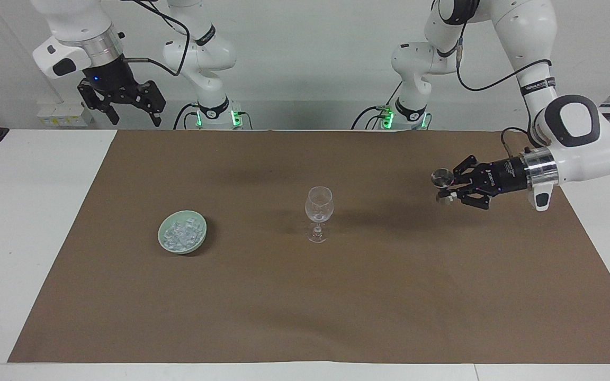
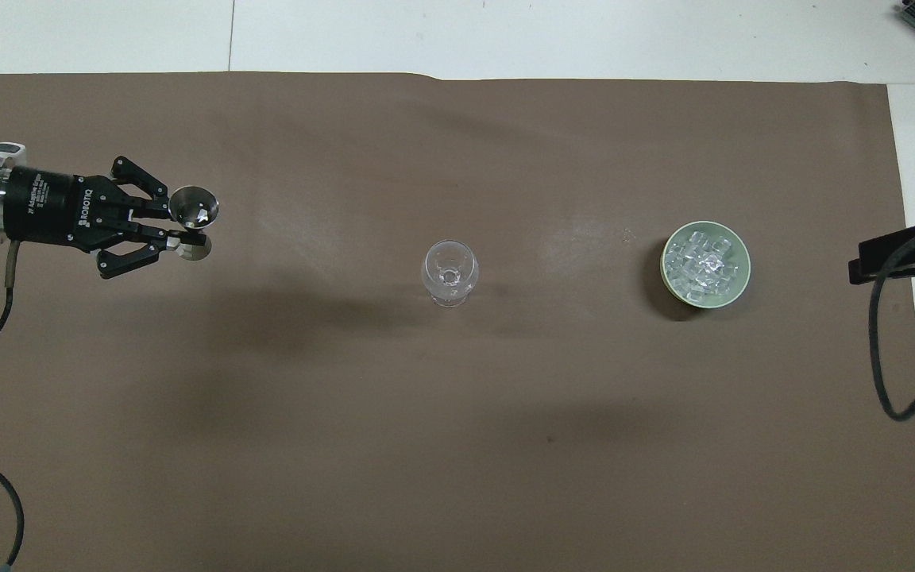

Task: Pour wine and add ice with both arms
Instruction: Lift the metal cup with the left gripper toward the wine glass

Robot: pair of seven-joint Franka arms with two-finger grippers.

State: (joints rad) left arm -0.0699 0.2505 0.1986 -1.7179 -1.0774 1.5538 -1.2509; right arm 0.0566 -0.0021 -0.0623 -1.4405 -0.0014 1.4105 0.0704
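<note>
On brown mat — green bowl (image 1: 182, 232) heaped with ice (image 2: 704, 262) — stemmed glass (image 1: 319, 206) empty.

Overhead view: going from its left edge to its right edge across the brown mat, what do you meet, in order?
Left end effector shut on a small metal jigger → empty stemmed wine glass → green bowl of ice → black part of the right arm's hardware at the edge.

White lettering reading ROBOTIQ runs along the black body of the left gripper (image 2: 175, 226) in the overhead view; a smaller line beside it seems to begin "2F" but is too fine to read.
</note>
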